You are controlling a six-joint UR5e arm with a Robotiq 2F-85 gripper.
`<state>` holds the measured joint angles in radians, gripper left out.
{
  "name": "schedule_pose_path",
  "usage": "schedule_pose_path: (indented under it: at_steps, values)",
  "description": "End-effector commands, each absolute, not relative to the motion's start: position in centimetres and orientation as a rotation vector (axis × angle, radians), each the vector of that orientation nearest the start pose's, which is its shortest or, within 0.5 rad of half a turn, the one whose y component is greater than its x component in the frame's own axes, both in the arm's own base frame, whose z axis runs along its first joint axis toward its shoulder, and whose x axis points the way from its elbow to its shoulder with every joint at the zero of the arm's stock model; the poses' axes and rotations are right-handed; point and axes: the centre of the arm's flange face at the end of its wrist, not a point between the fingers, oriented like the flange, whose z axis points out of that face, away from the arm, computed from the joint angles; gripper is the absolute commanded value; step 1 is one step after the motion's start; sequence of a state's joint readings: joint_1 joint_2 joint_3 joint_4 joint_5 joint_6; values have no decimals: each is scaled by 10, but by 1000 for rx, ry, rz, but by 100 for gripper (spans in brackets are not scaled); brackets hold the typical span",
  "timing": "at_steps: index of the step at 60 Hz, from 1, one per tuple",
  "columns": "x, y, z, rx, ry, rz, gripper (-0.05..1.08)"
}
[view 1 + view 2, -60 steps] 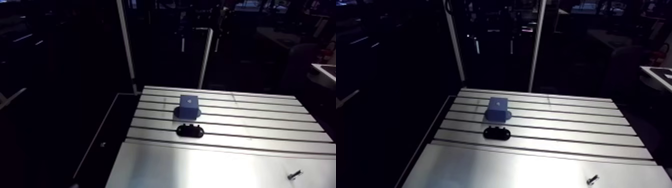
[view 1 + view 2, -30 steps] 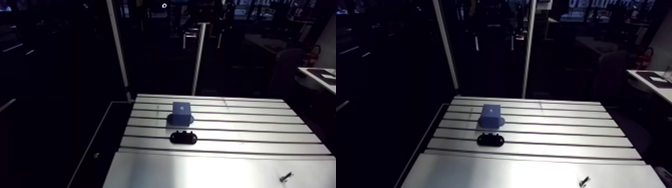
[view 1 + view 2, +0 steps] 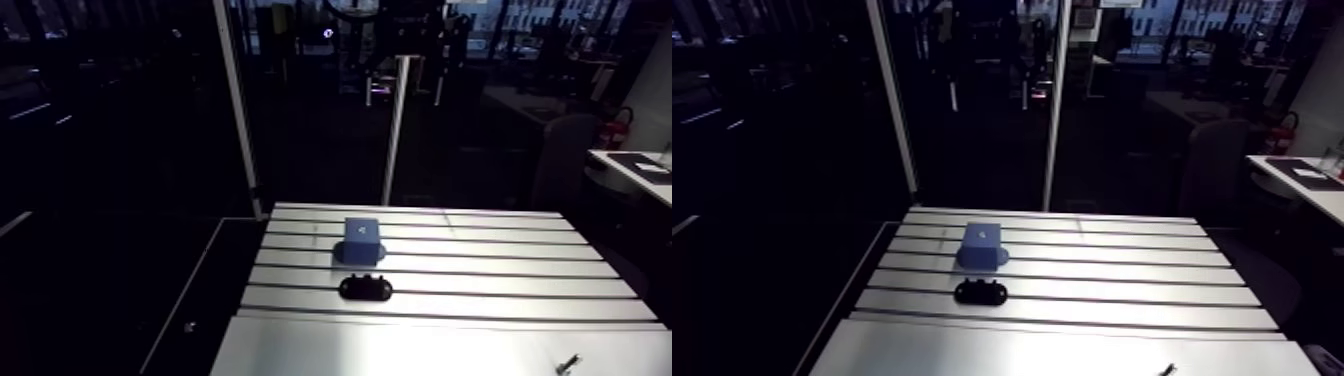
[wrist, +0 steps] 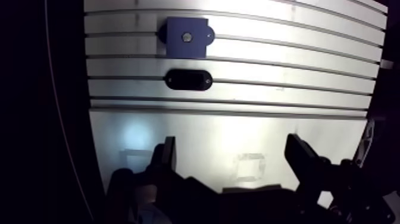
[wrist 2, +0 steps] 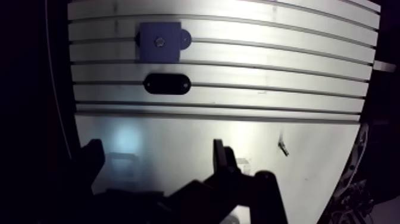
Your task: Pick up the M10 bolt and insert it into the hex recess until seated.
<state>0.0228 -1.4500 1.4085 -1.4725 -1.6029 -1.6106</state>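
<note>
The M10 bolt (image 5: 283,145), small and dark, lies on the smooth plate beside one finger of my gripper (image 4: 233,158), outside the gap. The arm view shows the bolt (image 3: 568,363) at the table's near right. A blue block (image 4: 187,37) with a small recess in its top face stands on the slotted table (image 4: 297,65), far ahead of the gripper. The gripper is open, its fingers (image 4: 166,156) wide apart with only bare plate between them. It shows at the top of the arm view.
A black oval piece (image 4: 187,79) lies on the slats between the blue block and the smooth plate (image 4: 196,137). The table's left edge drops into darkness. Two upright frame posts (image 3: 236,110) stand behind the table's far edge.
The arm camera has shifted, so the table sits lower and a little smaller in the view. The block, oval piece and bolt keep their places on the table.
</note>
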Motion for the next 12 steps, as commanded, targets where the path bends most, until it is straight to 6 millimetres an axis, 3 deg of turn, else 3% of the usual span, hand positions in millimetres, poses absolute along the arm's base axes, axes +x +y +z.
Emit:
schedule_pose_path:
  at_steps: [1,12]
  values:
    - [-533,-143,495,-104,3082,45,0]
    - [-533,-143,494,-104,3082,45,0]
